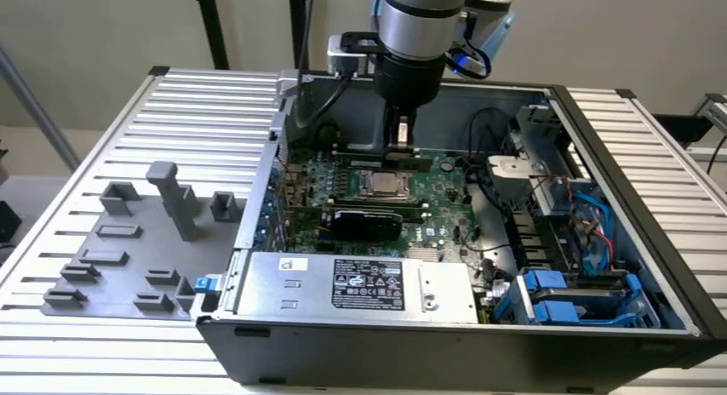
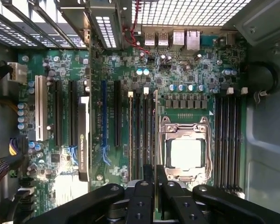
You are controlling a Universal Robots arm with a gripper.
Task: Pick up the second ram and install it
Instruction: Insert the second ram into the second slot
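My gripper (image 1: 400,145) hangs low inside the open computer case (image 1: 636,182), over the rear part of the green motherboard (image 1: 443,195). In the wrist view its black fingers (image 2: 142,189) stand close together, shut on the second ram (image 2: 155,133). The ram shows edge-on as a thin pale strip running away from the fingers. It lies in line with the bank of long memory slots (image 2: 141,135) just beside the CPU socket (image 2: 185,153). I cannot tell whether its lower edge touches a slot. Another stick seems to sit in the slot at the far side of that bank (image 2: 130,140).
A second bank of memory slots (image 2: 228,135) lies on the socket's other side. A dark graphics card (image 2: 83,135) sits among the expansion slots. The power supply (image 1: 352,284) and blue drive bays (image 1: 568,297) fill the case front. A grey fixture plate (image 1: 125,242) lies on the exterior view's left.
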